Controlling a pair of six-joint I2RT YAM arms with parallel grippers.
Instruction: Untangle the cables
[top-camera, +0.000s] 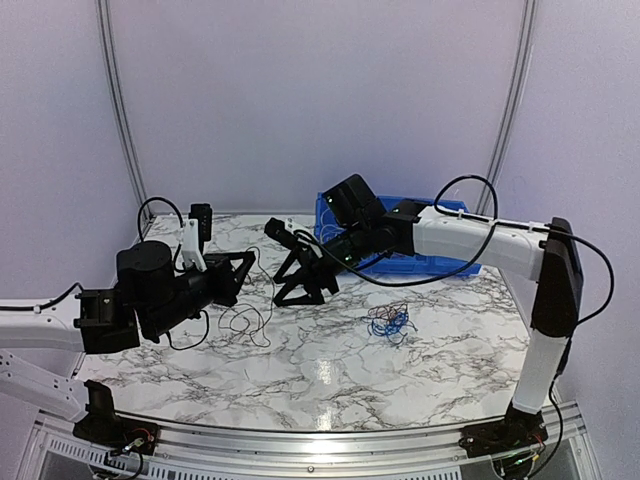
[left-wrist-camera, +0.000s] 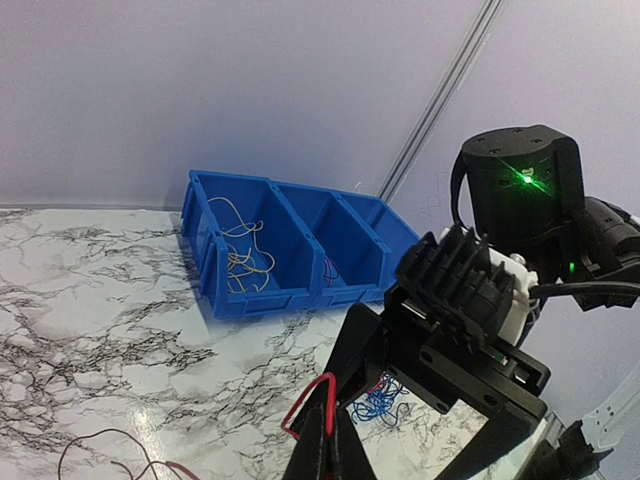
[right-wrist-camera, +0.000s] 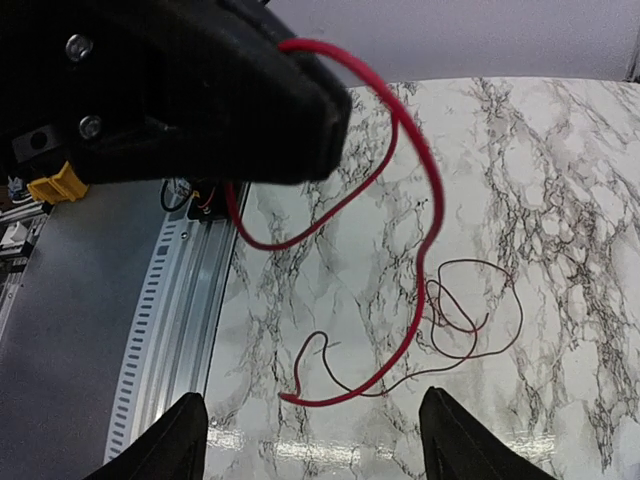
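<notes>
Red cable (right-wrist-camera: 439, 200), clamped in left gripper (left-wrist-camera: 328, 440), dangles just ahead of wide-open right gripper (right-wrist-camera: 318, 440); left wrist and top external cameras show yellow-white cables (left-wrist-camera: 245, 262) inside blue bin (left-wrist-camera: 250, 298).

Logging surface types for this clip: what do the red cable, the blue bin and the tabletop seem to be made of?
The red cable looks like thin wire in glossy plastic insulation: smooth sheen, springy loops. The blue bin seems moulded plastic, semi-gloss: uniform colour, thin walls. The tabletop is marble-patterned and polished, reflecting light; stone or printed laminate cannot be told.
</notes>
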